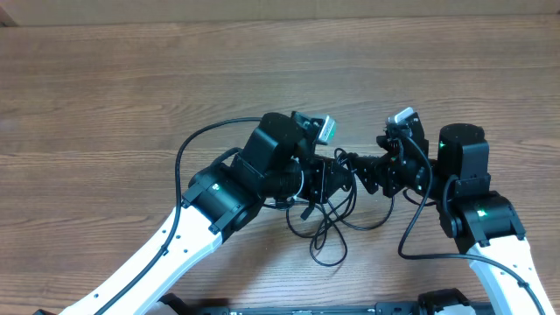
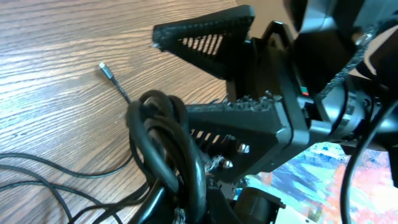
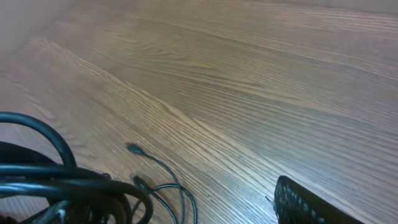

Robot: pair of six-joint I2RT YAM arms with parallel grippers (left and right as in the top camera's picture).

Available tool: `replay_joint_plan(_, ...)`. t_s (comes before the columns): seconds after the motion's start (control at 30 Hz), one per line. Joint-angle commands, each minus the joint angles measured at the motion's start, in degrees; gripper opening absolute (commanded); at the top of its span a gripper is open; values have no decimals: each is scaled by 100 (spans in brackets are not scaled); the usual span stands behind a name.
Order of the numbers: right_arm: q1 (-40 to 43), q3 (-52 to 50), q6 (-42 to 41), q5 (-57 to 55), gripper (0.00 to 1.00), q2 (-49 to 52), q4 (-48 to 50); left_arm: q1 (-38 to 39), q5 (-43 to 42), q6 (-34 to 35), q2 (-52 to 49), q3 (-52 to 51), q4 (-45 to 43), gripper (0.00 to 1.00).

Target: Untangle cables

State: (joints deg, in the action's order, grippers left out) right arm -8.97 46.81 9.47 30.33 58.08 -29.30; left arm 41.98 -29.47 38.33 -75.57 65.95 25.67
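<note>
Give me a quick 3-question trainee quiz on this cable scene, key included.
1. True or false: a silvery plug end lies on the bare table.
2. In the overhead view, the cables lie: A) at the far edge; B) between the left arm and right arm; C) off the table.
3. What material does the table look like?
Key: 1 true; 2 B; 3 wood.

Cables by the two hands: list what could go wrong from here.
1. The coiled bundle is held between the left hand's closed fingers; pulling may tighten it rather than free it.
2. In the overhead view the right hand is very near the left one, so they could collide.
3. Loose cables and a plug end lie on the table; they might snag while dragged.
</note>
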Motion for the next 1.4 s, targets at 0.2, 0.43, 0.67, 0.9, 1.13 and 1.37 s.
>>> replay_joint_plan(0.2,-33,46,-588,-334,73,133,546,234,-1226,-376,2,20,-293,4)
replay_joint_plan(0.43,-28,46,-1875,-2566,74,247,20,225,-1589,-782,4,22,-20,4)
replay_joint_plan(0.67,-28,46,-2323,-3226,80,247,-584,219,-614,-791,37,22,400,4)
replay_joint_plan(0.9,-28,46,-2918,-3477,96,247,-1141,151,214,-782,249,22,883,4)
replay_joint_plan(1.13,-28,46,-3373,-3477,100,247,-1316,-151,468,-756,691,22,1060,4)
replay_joint_plan(1.37,-28,46,-3543,-3405,100,247,-1449,-446,588,-966,1198,22,1073,4)
